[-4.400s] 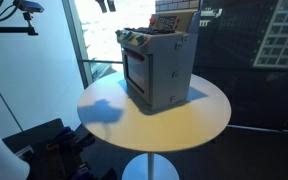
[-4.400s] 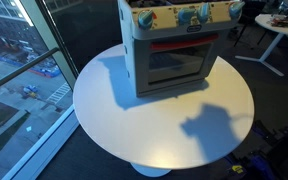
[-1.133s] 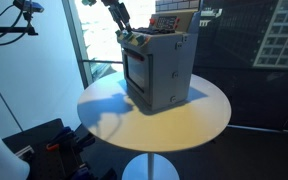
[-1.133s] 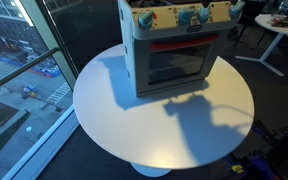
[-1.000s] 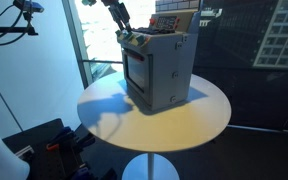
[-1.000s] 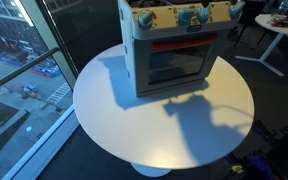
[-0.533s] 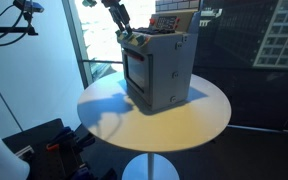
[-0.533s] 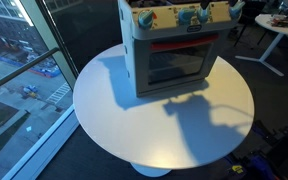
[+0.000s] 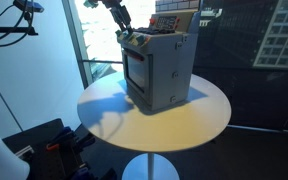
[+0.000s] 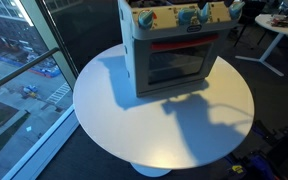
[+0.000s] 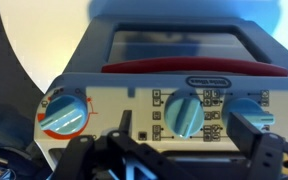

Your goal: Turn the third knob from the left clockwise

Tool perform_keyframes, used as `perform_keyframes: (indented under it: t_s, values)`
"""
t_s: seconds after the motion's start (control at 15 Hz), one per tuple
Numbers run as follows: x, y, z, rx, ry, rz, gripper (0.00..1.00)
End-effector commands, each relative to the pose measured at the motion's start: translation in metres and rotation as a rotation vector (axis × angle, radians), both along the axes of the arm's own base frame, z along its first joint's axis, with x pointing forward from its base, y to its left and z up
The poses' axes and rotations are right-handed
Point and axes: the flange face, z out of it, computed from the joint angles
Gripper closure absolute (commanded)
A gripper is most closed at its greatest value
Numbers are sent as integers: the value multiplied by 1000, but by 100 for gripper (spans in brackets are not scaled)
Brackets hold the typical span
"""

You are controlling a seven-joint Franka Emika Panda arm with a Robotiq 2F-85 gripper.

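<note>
A grey toy oven (image 9: 159, 70) stands on the round white table (image 9: 184, 125); it also shows in the other exterior view (image 10: 174, 55). A row of knobs (image 10: 184, 15) runs along its top front panel. In the wrist view an orange-ringed knob (image 11: 66, 113) is on the left, a teal knob (image 11: 184, 112) in the middle and another teal knob (image 11: 246, 115) on the right. My gripper (image 11: 169, 148) is open and empty, its dark fingers spread to either side of the middle teal knob, just short of the panel. In an exterior view the gripper (image 9: 125, 30) hovers at the oven's top front edge.
The oven's red door handle (image 11: 194, 68) and glass door (image 10: 176, 65) lie below the knobs. The table edge (image 10: 89, 120) borders a glass wall with a drop to the street. A black tripod arm (image 9: 14, 25) stands off to one side.
Since 4.4 s ago the arm has come down to the oven's knob panel. Over the last second nothing has visibly moved.
</note>
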Motion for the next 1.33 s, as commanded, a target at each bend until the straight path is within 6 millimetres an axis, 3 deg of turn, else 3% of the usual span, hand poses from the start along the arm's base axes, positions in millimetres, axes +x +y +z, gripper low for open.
perform_keyframes:
  t_s: [0.0, 0.13, 0.27, 0.4, 0.67, 0.8, 0.93, 1.27]
  values:
    - [1, -2, 1, -2, -24, -9, 26]
    - [2, -2, 2, -1, -26, -9, 33]
    - [2, -2, 2, -1, -27, -9, 31]
    - [2, -2, 1, -2, -28, -8, 41]
    - [2, -2, 1, -2, -30, -8, 83]
    - [2, 0, 1, -1, -36, -4, 95]
    - [2, 2, 1, -1, -39, -1, 99]
    - [1, -1, 0, 5, -34, -13, 95]
